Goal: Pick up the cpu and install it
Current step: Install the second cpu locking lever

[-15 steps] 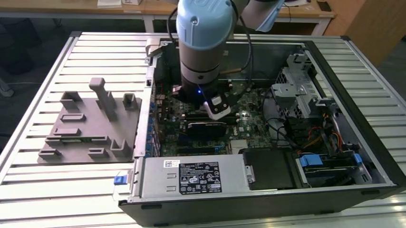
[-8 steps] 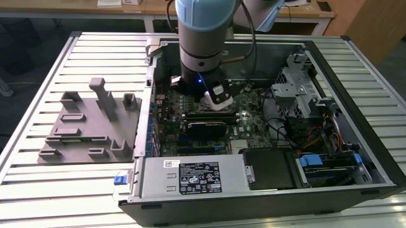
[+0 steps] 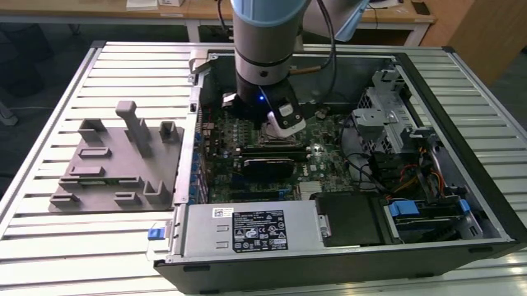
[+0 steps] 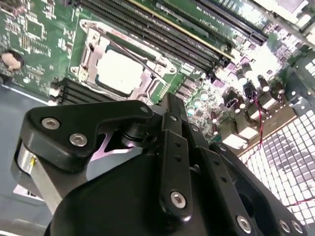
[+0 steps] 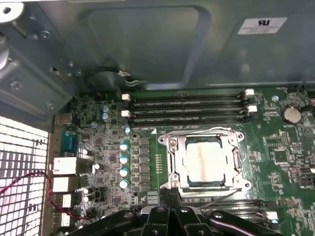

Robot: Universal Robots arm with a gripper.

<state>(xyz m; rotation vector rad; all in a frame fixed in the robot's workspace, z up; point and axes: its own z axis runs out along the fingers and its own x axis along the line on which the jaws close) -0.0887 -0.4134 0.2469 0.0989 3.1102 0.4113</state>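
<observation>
Cpu point(image 5: 205, 162): seated in socket point(image 5: 172, 162), mid-motherboard point(image 5: 280, 147).
End effector point(image 5: 170, 195): narrow, empty, above socket edge.
Advice: retract vertically, avoid nudging.

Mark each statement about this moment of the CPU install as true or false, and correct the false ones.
1. The cpu lies inside the socket frame on the motherboard. True; both wrist views show its silver top within the metal frame.
2. The gripper is carrying the cpu above the case. False; the cpu sits in the socket, apart from the gripper.
3. The arm is reaching down into the open computer case. True, as the exterior view shows.
4. The grey fixture block sits inside the case. False; it rests on the slatted table, at the exterior view's left of the case.
5. Memory slots run alongside the socket. True.
</observation>
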